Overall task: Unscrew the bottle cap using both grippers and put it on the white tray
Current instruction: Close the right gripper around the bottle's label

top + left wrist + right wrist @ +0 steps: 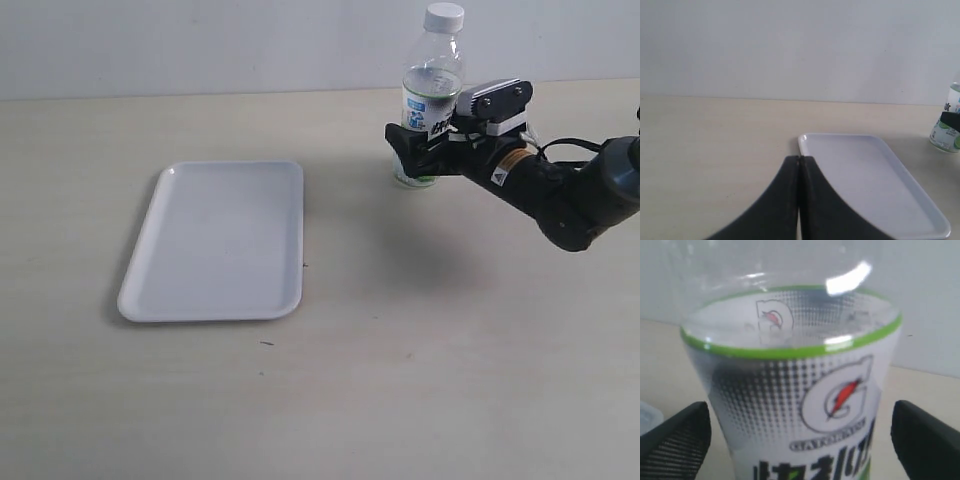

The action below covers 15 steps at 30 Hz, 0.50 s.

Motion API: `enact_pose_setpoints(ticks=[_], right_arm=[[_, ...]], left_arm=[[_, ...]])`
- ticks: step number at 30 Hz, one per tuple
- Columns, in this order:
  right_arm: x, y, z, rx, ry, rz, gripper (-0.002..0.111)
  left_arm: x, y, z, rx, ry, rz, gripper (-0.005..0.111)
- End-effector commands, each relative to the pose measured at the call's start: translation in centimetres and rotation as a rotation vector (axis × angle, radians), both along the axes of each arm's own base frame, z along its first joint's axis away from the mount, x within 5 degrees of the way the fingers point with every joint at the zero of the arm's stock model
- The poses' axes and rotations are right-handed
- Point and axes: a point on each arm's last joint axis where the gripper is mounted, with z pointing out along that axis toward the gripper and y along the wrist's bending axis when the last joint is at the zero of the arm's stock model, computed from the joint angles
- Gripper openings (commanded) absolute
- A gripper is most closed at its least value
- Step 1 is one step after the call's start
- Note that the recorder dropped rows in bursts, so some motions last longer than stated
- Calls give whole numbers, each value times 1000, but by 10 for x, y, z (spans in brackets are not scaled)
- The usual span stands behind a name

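While the bottle (432, 85) is straddled by the open right tool (418, 152), seemingly not yet clamped, the shut left tool (799, 160) is needed at the bottle cap (444, 16).

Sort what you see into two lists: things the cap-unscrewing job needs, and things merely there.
Needed: bottle cap; bottle; white tray; right gripper, open around the bottle; left gripper, shut and empty.
Merely there: table; pale wall.
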Motion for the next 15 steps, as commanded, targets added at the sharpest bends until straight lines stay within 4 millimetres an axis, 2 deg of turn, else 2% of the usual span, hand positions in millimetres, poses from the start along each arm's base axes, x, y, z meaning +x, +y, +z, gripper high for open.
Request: enact_pose_setpoints(ticks=[1, 10, 12, 15], right_arm=[[5, 3, 4, 24, 8, 20, 92], [7, 3, 2, 14, 14, 23, 91], [7, 3, 2, 14, 16, 23, 88], [7, 2, 1, 15, 17, 21, 76]], left_arm=[[0, 0, 0, -16, -5, -5, 0], [0, 0, 0, -15, -8, -5, 0], [0, 0, 1, -11, -18, -6, 0], [0, -1, 5, -20, -59, -8, 0]])
